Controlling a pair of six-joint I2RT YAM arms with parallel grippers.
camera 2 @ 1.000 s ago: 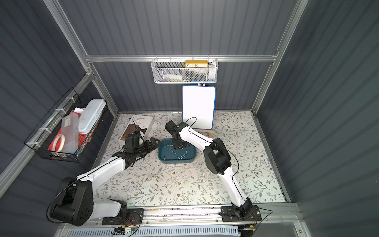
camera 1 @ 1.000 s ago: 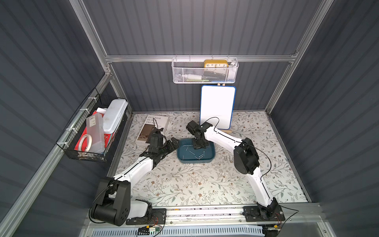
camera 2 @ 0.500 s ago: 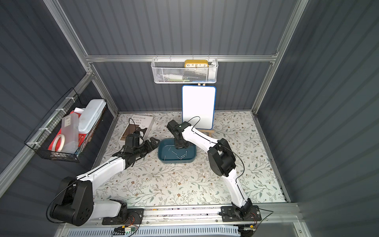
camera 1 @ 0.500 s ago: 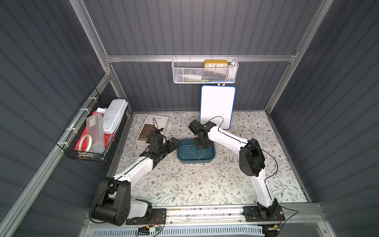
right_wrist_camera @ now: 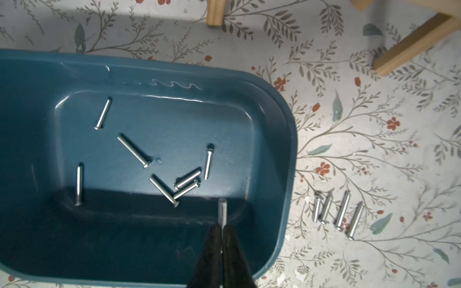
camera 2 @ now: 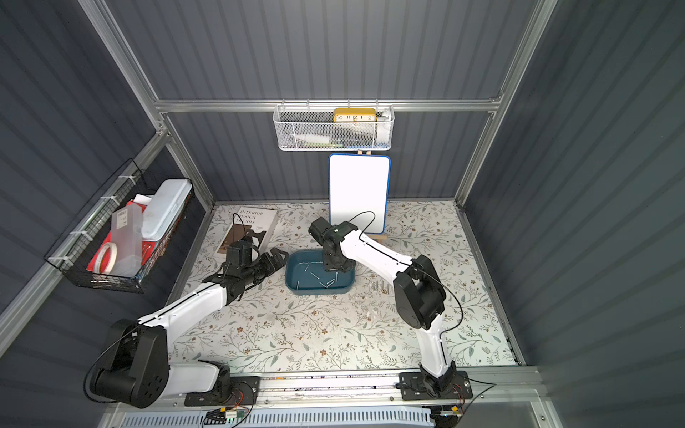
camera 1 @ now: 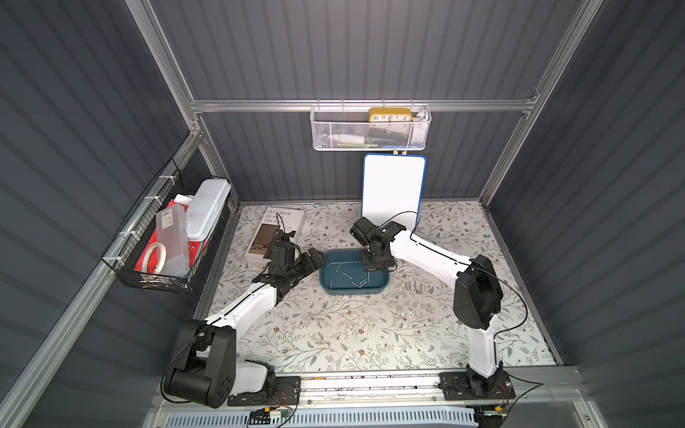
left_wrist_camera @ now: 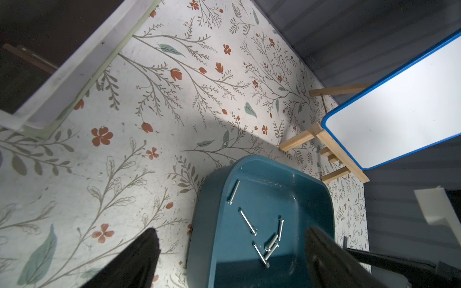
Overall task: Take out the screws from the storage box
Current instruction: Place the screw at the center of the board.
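Silvery threaded screw (right_wrist_camera: pixel 222 210) pinched by right gripper (right_wrist_camera: pixel 221 230); left gripper (left_wrist_camera: pixel 232 232) seemingly open beside box (left_wrist_camera: pixel 202 224).

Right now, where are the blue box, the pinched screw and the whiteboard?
blue box (right_wrist_camera: pixel 290 149): right wrist view, rim.
pinched screw (right_wrist_camera: pixel 222 212): right wrist view, threaded shaft.
whiteboard (camera 1: pixel 393 189): in a top view, white face.

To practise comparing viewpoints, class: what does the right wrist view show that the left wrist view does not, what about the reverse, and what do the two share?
Only the right wrist view: the whole row of four screws on the table beside the storage box. Only the left wrist view: the open left gripper, the whiteboard and a book's edge. Both: the right gripper shut on one screw, the box, loose screws inside it, the floral table and the wooden stand.
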